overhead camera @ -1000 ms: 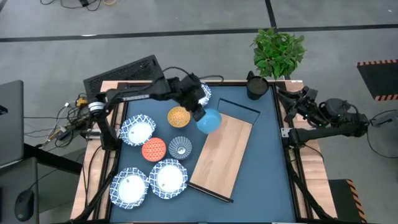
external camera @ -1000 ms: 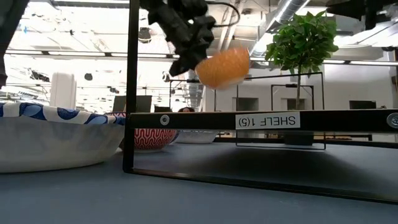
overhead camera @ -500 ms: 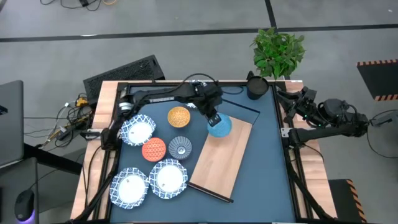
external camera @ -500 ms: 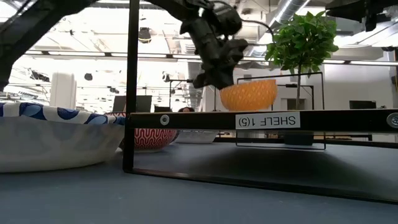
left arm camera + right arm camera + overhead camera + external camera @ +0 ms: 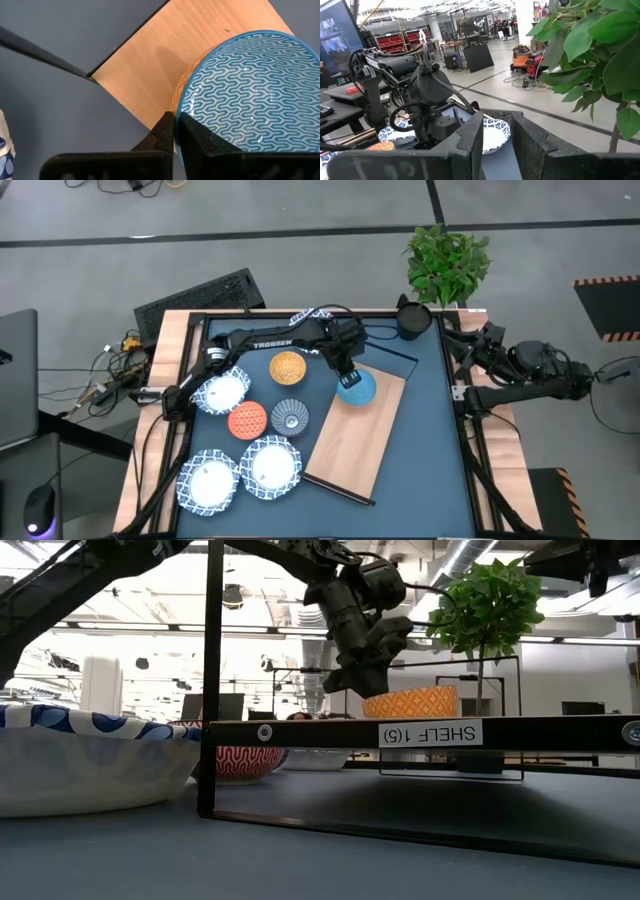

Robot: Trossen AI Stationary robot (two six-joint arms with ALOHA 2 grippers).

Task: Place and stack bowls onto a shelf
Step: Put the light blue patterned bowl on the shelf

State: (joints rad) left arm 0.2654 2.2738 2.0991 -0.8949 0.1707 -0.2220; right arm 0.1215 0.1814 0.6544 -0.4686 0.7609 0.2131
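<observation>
So you're barely started. Nearest you, two big white bowls (image 5: 240,472) plus a red-orange (image 5: 247,419), grey (image 5: 290,416), orange (image 5: 287,366) and another white one (image 5: 220,389) sit on the table, none shelved. Farther back, your left gripper (image 5: 345,368) is pinched shut on the rim of the blue bowl (image 5: 356,386), upright on the far end of the shelf (image 5: 365,430), whose long axis runs diagonally front-left to back-right. Right gripper (image 5: 470,343) waits half-open, holding nothing.
</observation>
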